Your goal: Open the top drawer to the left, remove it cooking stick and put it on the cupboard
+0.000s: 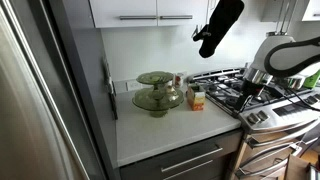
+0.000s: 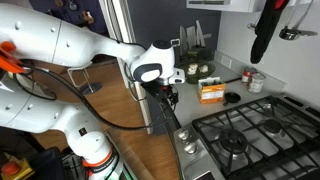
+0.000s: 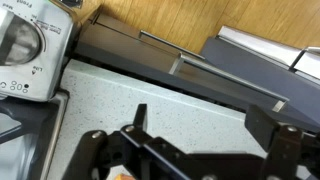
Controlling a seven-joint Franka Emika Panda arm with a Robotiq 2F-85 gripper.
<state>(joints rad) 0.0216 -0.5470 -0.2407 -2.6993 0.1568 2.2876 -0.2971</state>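
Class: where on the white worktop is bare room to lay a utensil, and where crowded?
Free: white worktop strip between green glass tiered dish and dark drawer front. Crowded: back, around dish, orange carton, steel gas hob.

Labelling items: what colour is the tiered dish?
Green; the tiered dish shows best in an exterior view.

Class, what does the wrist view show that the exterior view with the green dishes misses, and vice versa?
Only the wrist view: the brown wooden floor from straight above. That exterior view, not the wrist view: stacked green glass dishes, white wall cabinets, a black oven mitt. Both: the flat white worktop and the dark grey-brown top drawer with its long silver bar handle.
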